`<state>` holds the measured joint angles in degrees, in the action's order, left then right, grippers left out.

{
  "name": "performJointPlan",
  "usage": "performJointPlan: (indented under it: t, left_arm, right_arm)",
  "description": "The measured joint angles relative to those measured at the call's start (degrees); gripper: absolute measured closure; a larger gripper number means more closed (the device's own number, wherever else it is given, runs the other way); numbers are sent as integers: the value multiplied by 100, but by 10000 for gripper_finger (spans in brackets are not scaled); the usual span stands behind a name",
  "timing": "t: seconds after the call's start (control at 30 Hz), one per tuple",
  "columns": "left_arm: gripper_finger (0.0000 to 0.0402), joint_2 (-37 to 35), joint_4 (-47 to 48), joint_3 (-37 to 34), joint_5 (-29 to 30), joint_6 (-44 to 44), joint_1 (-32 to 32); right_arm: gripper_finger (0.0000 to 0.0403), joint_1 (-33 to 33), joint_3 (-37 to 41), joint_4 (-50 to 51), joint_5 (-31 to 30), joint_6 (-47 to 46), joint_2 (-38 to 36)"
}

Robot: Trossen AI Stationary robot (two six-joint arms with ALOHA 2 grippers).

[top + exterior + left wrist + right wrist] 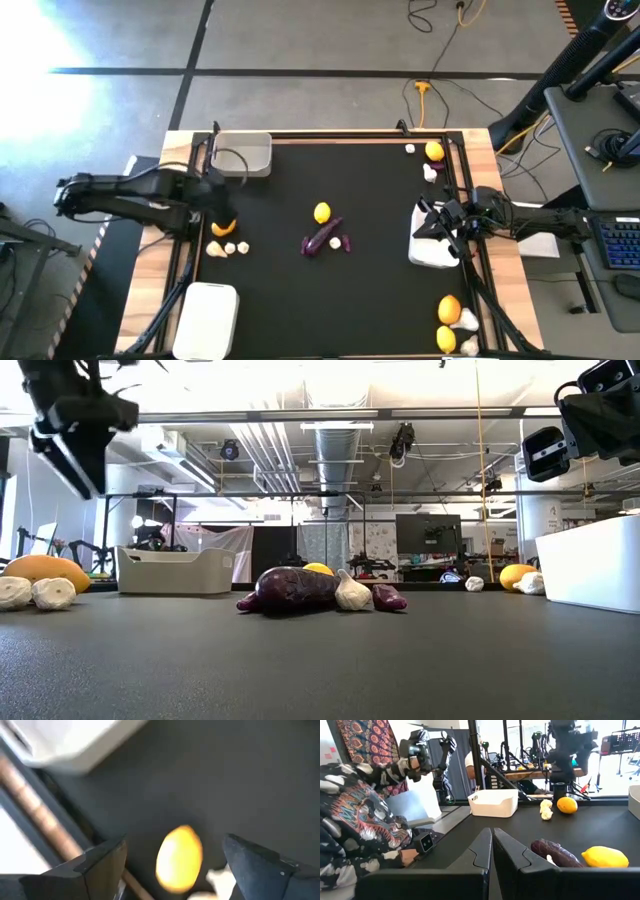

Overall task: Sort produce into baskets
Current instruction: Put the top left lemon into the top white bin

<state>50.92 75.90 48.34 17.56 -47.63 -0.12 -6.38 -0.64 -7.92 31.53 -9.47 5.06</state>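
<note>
Left gripper (pixel 172 857): held released above an orange fruit (pixel 222 228) near the counter's left edge.
Right gripper (pixel 492 840): clenched, empty, held over the white basket (pixel 432 250) at the right edge.
Eggplant (pixel 322 237): laid mid-counter (pixel 370 300), beside a lemon (pixel 321 212).

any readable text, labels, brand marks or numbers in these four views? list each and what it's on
None can be read.
The baskets and produce show no readable markings.
The small tag on the basket in the right wrist view is too small to read.
The white patch on the arm in the low view is too blurred to read.
Papers on the far wall in the low view are too small to read.
</note>
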Motion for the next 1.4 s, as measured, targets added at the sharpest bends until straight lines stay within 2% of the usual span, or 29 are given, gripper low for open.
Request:
performJointPlan:
  t: [0.17,0.37,0.57,0.8,0.87,1.1,1.4]
  left_arm:
    - [81,928,250,79,-754,257,252]
    - [81,1818,230,-29,-1255,937,902]
    - [81,2519,103,-40,-1407,1637,1341]
    - [81,3335,-186,-49,-1588,2096,1467]
    - [81,3500,-311,-49,-1781,2211,1447]
    - [81,3893,-326,-49,-1897,2340,1443]
    - [81,3852,53,-49,-2158,2109,1362]
  right_arm:
    - [392,1,0,0,0,0,0]
    - [392,-1,0,0,0,0,0]
    - [392,1,0,0,0,0,0]
    - [392,0,0,0,0,1,0]
    - [392,-1,0,0,0,0,0]
    - [392,1,0,0,0,1,0]
    - [392,1,0,0,0,0,0]
